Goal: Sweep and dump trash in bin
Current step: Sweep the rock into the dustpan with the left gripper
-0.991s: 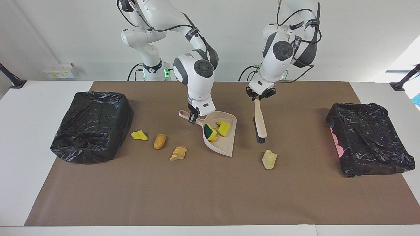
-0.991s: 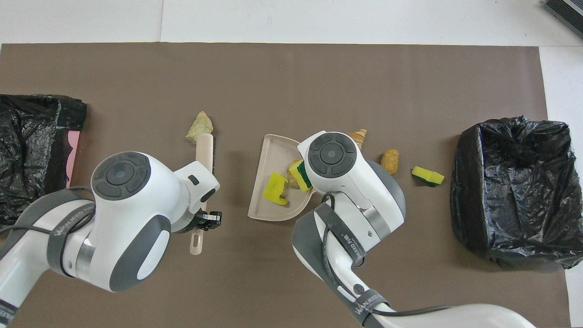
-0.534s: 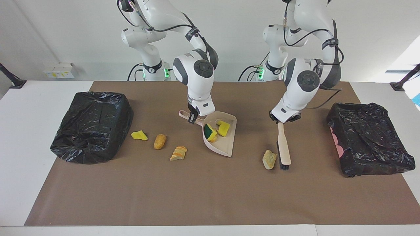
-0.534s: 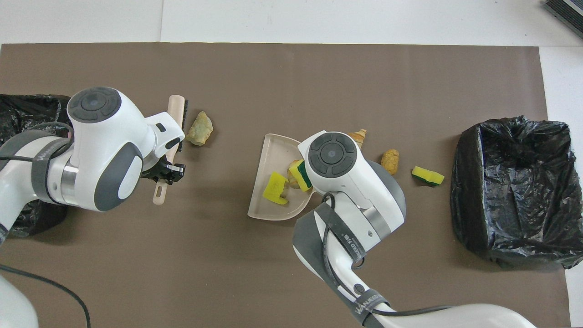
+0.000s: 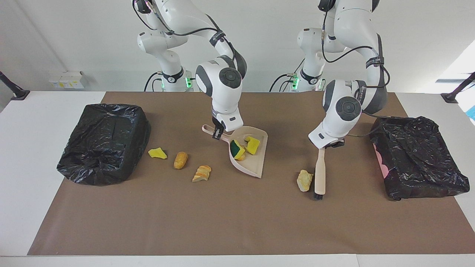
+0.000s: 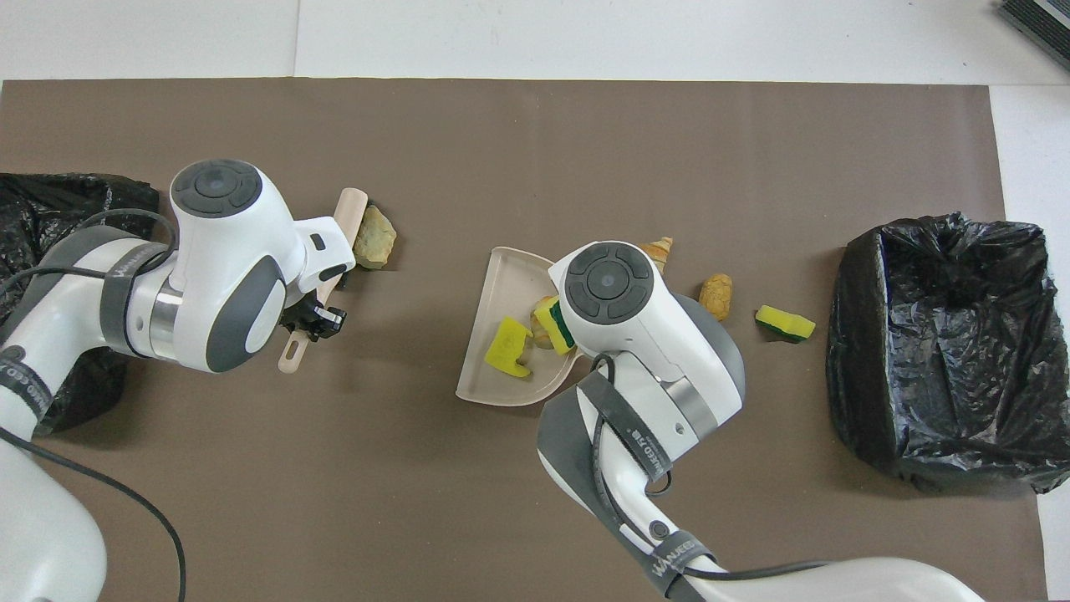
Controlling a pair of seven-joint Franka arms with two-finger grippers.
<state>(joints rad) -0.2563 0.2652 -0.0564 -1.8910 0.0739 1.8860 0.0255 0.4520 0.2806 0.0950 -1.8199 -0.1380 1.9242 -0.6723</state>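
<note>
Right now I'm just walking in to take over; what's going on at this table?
The left gripper holds a brush beside a pale scrap. The right gripper holds the dustpan by its handle, with sponge chunks in it. Three scraps lie between the dustpan and a black-bagged bin.

We see a plain white wall at the robots' end, a white table covered by a brown mat, and bright daylight entering at the left arm's end.
</note>
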